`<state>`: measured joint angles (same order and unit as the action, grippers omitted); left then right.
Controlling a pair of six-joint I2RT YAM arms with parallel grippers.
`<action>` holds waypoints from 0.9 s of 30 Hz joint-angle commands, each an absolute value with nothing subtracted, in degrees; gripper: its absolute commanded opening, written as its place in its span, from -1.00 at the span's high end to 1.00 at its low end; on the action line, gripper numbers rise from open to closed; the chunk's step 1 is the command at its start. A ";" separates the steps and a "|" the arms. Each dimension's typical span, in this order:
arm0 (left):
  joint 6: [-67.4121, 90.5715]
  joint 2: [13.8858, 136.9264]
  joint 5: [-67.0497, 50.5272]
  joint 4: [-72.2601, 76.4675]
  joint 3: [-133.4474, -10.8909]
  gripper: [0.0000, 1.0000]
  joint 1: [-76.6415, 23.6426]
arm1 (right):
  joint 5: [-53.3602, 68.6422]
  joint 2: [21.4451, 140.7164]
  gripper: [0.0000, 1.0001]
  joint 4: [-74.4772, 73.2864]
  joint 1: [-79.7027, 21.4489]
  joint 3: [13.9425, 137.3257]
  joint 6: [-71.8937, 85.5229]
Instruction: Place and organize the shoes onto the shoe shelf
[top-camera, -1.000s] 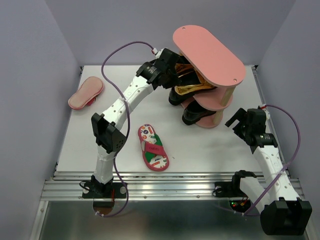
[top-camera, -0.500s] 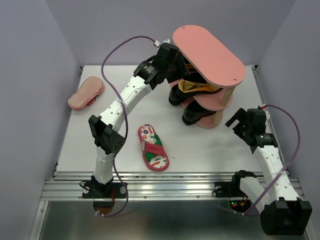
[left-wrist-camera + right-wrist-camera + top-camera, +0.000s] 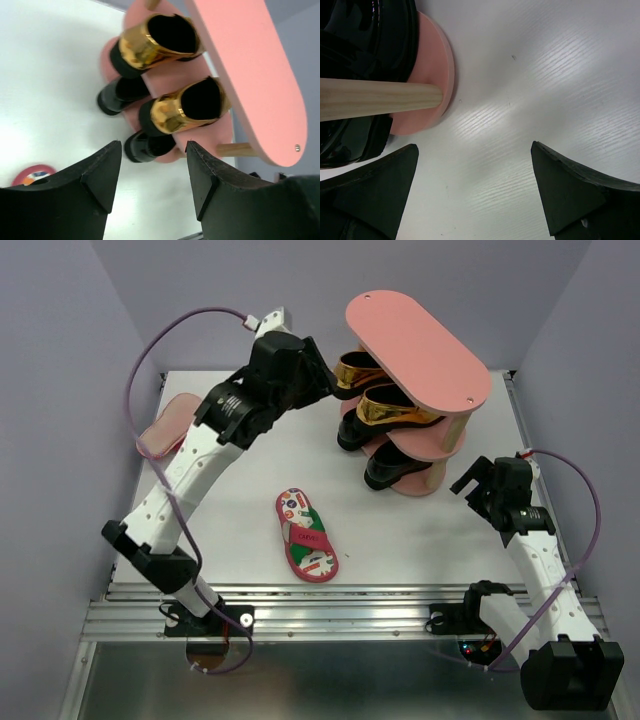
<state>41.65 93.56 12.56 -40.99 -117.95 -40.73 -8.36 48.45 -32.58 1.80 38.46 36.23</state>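
Footwear not yet on the shelf [image 3: 415, 350] comes to two. The near flip-flop [image 3: 306, 535] lies footbed up on the tabletop [image 3: 230, 500] in front of the arms. The far flip-flop [image 3: 170, 428] lies at the left edge, partly hidden behind the left arm and seemingly sole up. Both look thin, light and bendy, so a pinch at one end would likely let the rest droop. I judge the better hold to be across the width near the middle, or on the strap where it stands proud of the footbed. Lying flat, each gives the fingers little edge to get under, and the far one would probably need turning over.

The shelf holds four shoes. On the middle board [image 3: 170, 77] the gold loafers [image 3: 187, 105] sit side by side, heel ends pointing out toward the left arm as far as I can tell. Under them, on the bottom board [image 3: 437, 75], the black loafers [image 3: 120, 92] sit the same way. These look stiff and glossy, so probably slippery to pinch. The top board [image 3: 250, 75] carries no shoe, so it looks like the place for the flip-flops.

The left gripper [image 3: 153, 147] hangs raised just beside the shelf's left end, jaws wide apart with nothing between them. The right gripper [image 3: 474, 147] sits low over the tabletop near the bottom board and a post [image 3: 380, 97], also spread wide and holding nothing.
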 commanded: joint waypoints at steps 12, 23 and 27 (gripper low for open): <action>38.50 83.23 28.92 -51.24 -82.90 -0.22 -32.54 | -7.82 48.78 -1.00 -30.50 1.93 39.20 35.25; 27.18 100.70 35.69 -49.65 -106.11 -0.69 -5.02 | -6.86 48.25 -1.00 -29.88 1.93 38.93 34.81; 20.66 113.27 28.48 -50.88 -122.45 -0.70 1.47 | -6.86 48.52 -1.00 -29.79 1.93 38.94 34.72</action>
<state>28.05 106.37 30.41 -48.86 -111.81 -2.20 -7.49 48.82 -32.49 1.80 38.46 35.73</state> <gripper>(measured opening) 0.845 0.998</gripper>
